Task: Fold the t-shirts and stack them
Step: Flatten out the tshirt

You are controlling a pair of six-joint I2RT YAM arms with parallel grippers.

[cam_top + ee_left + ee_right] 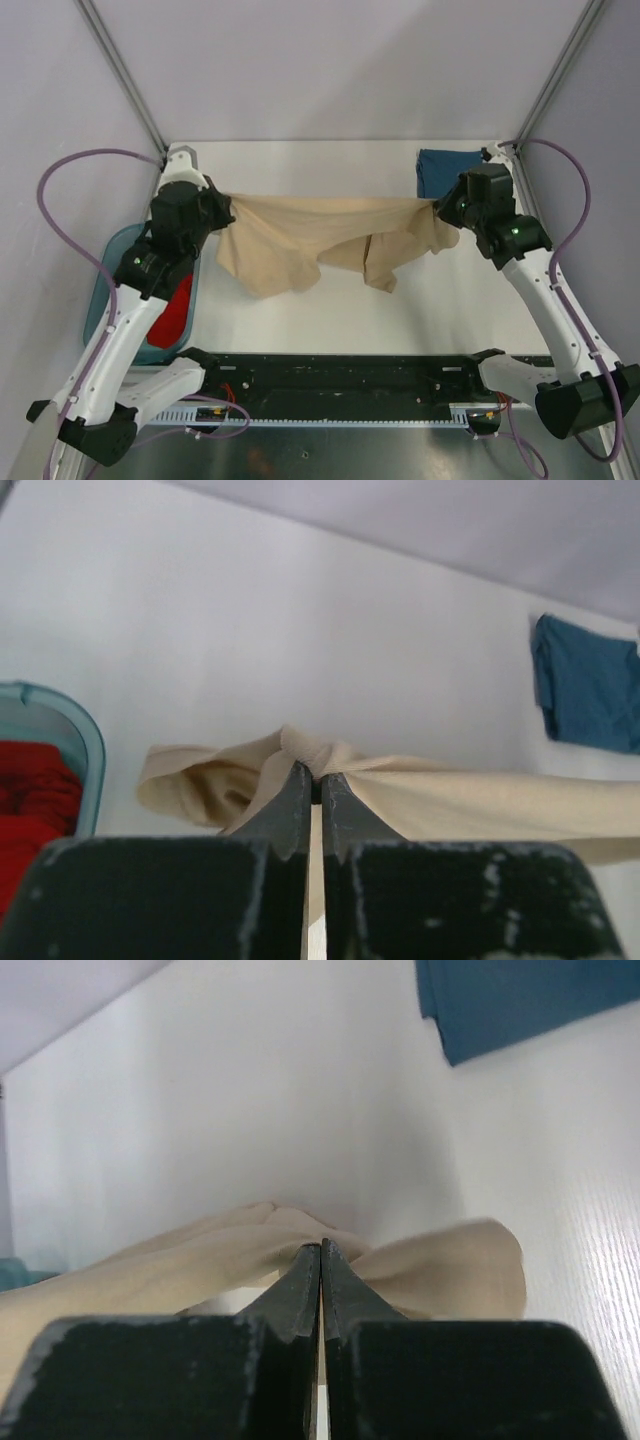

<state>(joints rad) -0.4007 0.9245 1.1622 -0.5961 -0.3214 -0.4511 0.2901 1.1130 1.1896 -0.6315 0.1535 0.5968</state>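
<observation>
A tan t-shirt [320,238] hangs stretched above the white table [330,320] between both arms, its lower folds drooping. My left gripper [226,208] is shut on its left end, where the cloth [310,750] bunches at the fingertips. At the other end my right gripper [438,208] is shut on the shirt's right edge, tan cloth [200,1255] spreading to both sides of its tips. A folded dark teal-blue t-shirt [446,170] lies flat at the back right corner. A red t-shirt [176,310] sits in the bin at the left.
A translucent teal bin [110,270] stands at the table's left edge under my left arm. Metal frame posts [125,75] rise at the back corners. A black rail [340,375] runs along the near edge between the arm bases.
</observation>
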